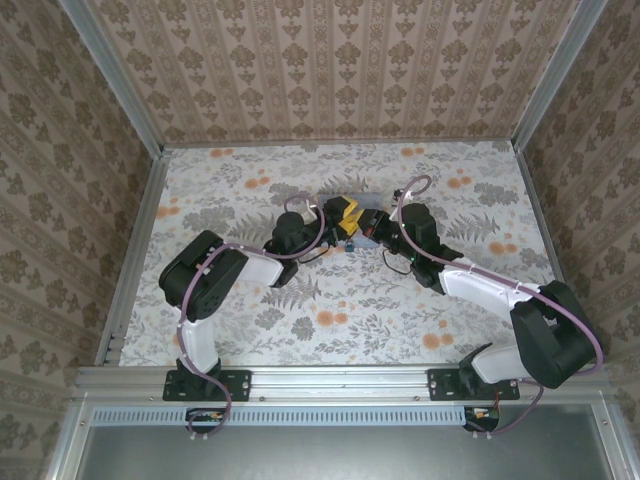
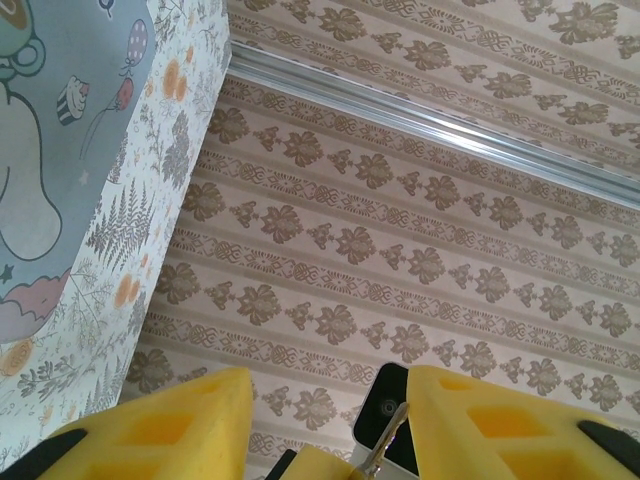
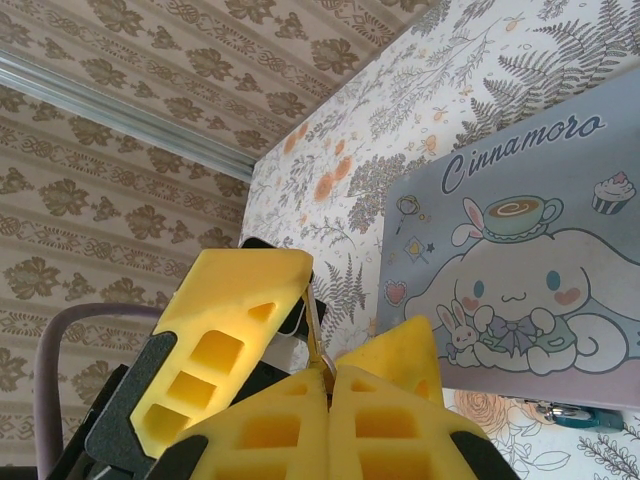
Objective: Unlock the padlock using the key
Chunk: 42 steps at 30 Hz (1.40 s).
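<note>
My right gripper (image 3: 328,375) is shut on the bow of the key (image 3: 318,335), a thin brownish-gold sliver whose blade points up from the pinched pads. My left gripper (image 2: 330,400) stands open around that blade, one yellow finger (image 3: 230,320) on its left and the other (image 3: 400,350) on its right. In the left wrist view the key (image 2: 388,438) rises close beside the right-hand finger, with a wide gap to the other. A small teal padlock (image 3: 575,413) lies on the mat by the tin's near edge. Both grippers meet at the middle of the table (image 1: 345,215).
A pale blue cartoon tin box (image 3: 520,250) lies flat on the flowered mat (image 1: 300,320) beneath the grippers. Patterned walls (image 1: 330,60) close in the back and both sides. Open mat lies in front and to the left of the arms.
</note>
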Motion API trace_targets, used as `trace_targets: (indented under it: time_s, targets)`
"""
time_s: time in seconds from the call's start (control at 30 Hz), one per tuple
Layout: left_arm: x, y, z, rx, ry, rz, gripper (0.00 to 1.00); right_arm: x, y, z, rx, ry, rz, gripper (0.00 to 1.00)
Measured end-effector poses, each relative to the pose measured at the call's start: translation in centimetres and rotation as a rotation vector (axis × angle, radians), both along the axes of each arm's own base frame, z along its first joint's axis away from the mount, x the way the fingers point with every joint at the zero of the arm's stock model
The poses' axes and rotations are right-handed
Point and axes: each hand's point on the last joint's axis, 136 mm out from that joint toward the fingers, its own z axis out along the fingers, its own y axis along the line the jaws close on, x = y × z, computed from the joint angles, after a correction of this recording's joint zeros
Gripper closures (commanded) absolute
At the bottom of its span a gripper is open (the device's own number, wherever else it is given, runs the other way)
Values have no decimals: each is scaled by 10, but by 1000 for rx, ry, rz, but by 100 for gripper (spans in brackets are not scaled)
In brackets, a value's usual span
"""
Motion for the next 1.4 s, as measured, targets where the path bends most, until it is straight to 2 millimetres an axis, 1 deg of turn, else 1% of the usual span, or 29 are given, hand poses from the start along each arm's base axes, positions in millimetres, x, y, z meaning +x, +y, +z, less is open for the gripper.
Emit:
trace_targets:
  time_s: [0.17,0.23,0.3,0.43,0.7,0.9,1.17,1.27,1.3,1.4]
  targets:
    - [0,0,1,-2,-3,2,63,0,-1,-1,-2,2,-3,100]
    - [1,0,1,-4,-5,4,67,0,-1,-2,-3,3,-3,100]
    - [1,1,2,-6,-6,6,73,0,-1,-3,-4,5,-4,100]
    - [2,1,3,-10,-11,12,80,0,-1,-4,-6,7,-6,100]
    - [3,2,5,-15,-16,21,89,0,-2,-4,-7,7,-8,100]
    - [3,5,2,-11,-11,31,100,0,-3,-5,-11,10,-17,100]
    - [3,5,3,-15,-15,32,100,1,-4,-5,-13,9,-23,100]
    - [3,5,4,-16,-21,32,77,1,-4,-5,-11,10,-25,100]
    - [3,5,4,-17,-18,31,72,1,-4,-5,-9,9,-25,100]
    - [1,4,3,-12,-22,25,66,2,-4,-3,-5,3,-25,100]
